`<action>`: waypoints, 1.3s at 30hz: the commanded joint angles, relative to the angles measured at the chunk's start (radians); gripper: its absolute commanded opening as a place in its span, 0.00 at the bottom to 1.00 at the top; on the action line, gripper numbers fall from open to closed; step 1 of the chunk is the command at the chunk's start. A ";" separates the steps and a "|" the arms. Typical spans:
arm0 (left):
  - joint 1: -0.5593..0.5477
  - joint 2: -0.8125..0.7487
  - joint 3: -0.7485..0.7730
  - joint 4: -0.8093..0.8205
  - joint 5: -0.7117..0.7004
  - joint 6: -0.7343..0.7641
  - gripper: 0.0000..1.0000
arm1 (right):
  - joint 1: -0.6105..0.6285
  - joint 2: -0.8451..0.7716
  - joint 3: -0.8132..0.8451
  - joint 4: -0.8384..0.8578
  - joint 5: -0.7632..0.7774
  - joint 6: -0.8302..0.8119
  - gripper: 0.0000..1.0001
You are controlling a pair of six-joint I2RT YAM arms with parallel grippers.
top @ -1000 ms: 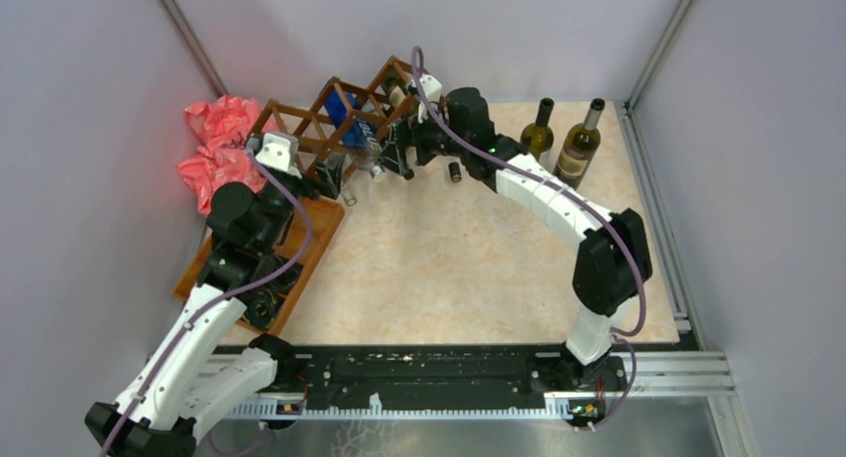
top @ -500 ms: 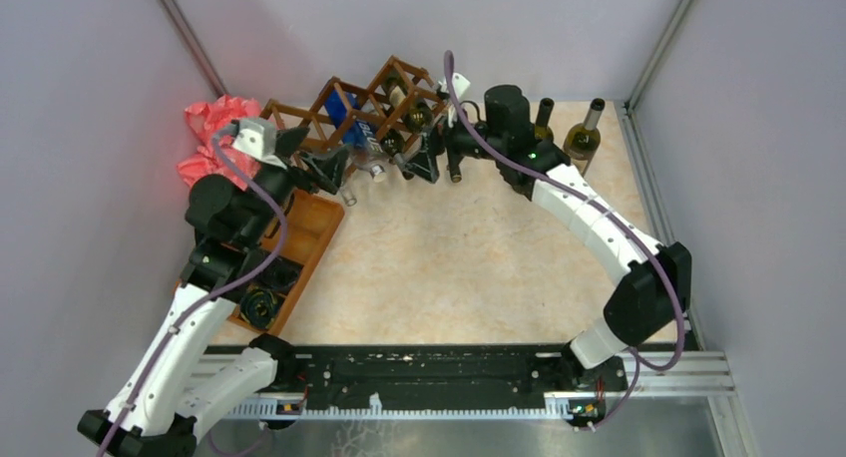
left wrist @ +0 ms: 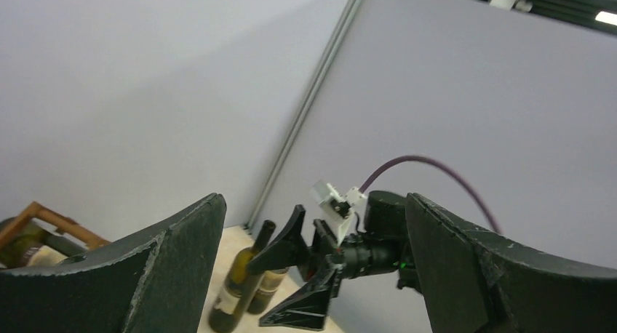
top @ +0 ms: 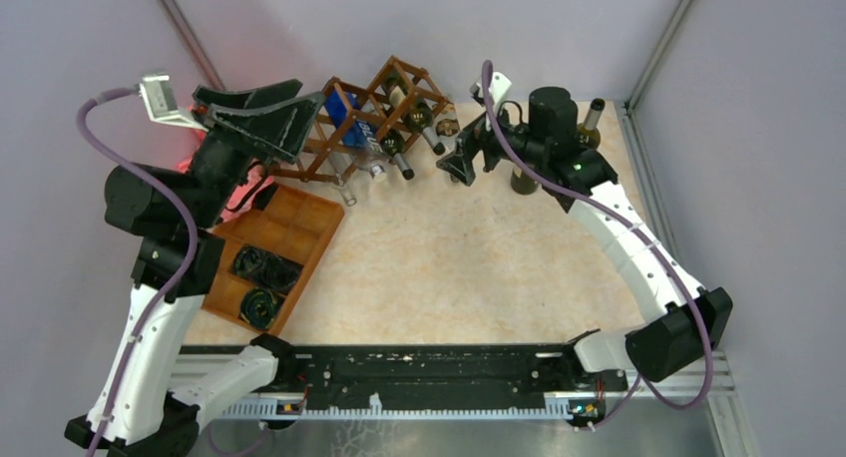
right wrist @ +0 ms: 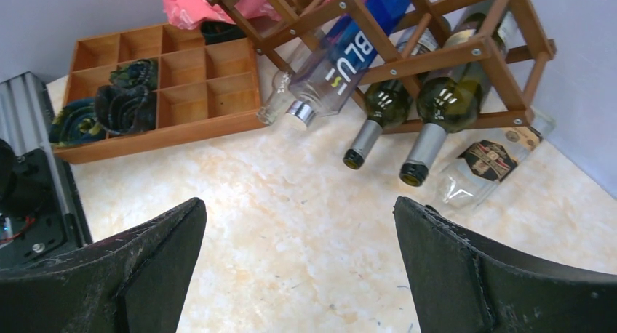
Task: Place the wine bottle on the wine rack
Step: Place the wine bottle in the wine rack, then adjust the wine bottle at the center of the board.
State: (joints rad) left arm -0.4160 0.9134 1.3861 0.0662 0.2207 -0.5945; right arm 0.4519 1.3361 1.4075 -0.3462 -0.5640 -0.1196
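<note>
The wine rack [right wrist: 471, 51] stands at the back of the counter [right wrist: 305, 173]. A green wine bottle [right wrist: 382, 104] and a second green bottle [right wrist: 444, 104] lie in its lower cells, necks pointing out, with a blue-labelled clear bottle [right wrist: 349, 53] in a cell to their left. Another clear bottle [right wrist: 480, 162] lies on the counter just beside the rack's foot. The compartment tray [right wrist: 145, 140] nearby holds dark coiled items [right wrist: 120, 100] in several end cells. The left tool [top: 289, 118] and the right tool [right wrist: 298, 206] are both spread wide, holding nothing.

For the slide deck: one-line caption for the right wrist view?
Open right gripper above the table, facing the wine rack loaded with bottles, compartment tray beside it.
</note>
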 commanded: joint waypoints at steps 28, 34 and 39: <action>0.005 -0.033 -0.077 -0.061 0.265 0.058 0.99 | -0.164 -0.160 0.264 -0.506 -0.028 -0.304 0.98; 0.006 -0.092 -0.267 -0.076 0.229 0.119 0.99 | -0.288 -0.216 0.199 -0.605 -0.183 -0.361 0.98; 0.006 -0.119 -0.342 -0.074 0.204 0.101 0.99 | -0.292 -0.316 0.044 -0.488 -0.212 -0.330 0.98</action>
State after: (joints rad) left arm -0.4160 0.8371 1.0679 -0.0387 0.4377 -0.5106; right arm 0.1654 1.0843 1.5341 -0.8856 -0.6926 -0.4465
